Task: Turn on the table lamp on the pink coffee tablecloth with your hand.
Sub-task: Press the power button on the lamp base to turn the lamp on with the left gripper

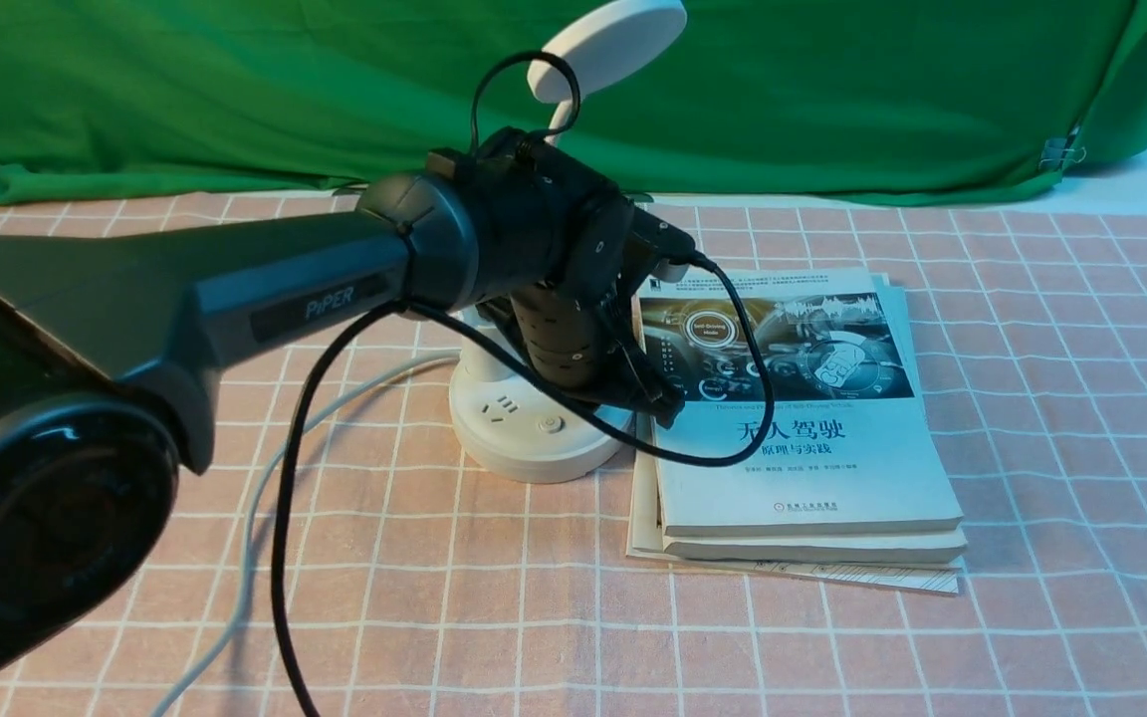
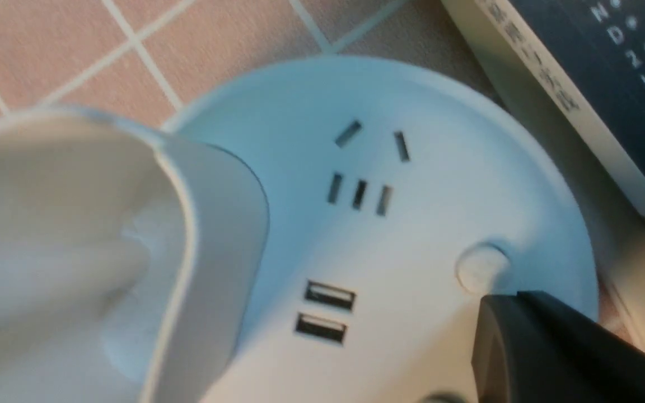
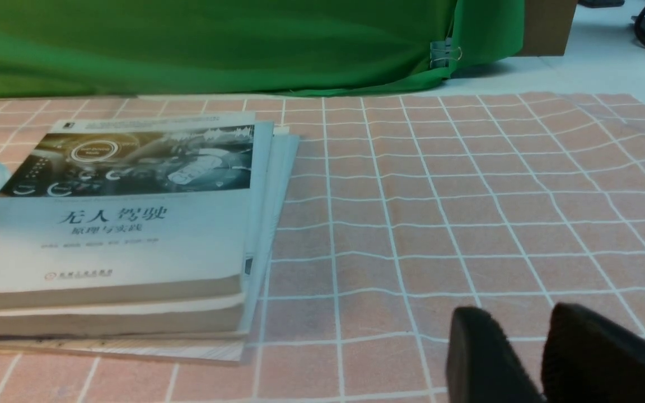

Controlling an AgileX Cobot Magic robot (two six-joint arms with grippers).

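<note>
Over the base of the table lamp point(image 1: 534, 460), the left claw point(image 2: 517, 295) was held with its two fingers seen together and nothing visible between them. The lamp was stood on the pink coffee tablecloth point(image 1: 394, 597), just left of the stacked books point(image 1: 802, 478). By its base, the left arm point(image 1: 305, 299) was clearly the nearer one, reached across from the left. The right claw point(image 3: 518, 313) was kept well to the right of the base, its fingers parted by a small gap.

On the base, the round button point(image 2: 484, 268) was set near the front rim, with the slotted sockets point(image 2: 359, 193) to its left and the cup point(image 2: 221, 224) farther back. No long axis was offered by the round base; the finger line, it was judged, mattered less than where the tips would land. From the left claw, the button was seen just beside the fingertips, apparently a little toward the front of the base. Whether it was being touched could not be told, the tips being hidden in the front view.

A small shift toward the front rim, then a straight push down, seemed to be called for. If the press were made off-centre, bare plastic might be met instead, or the base nudged against the books.
</note>
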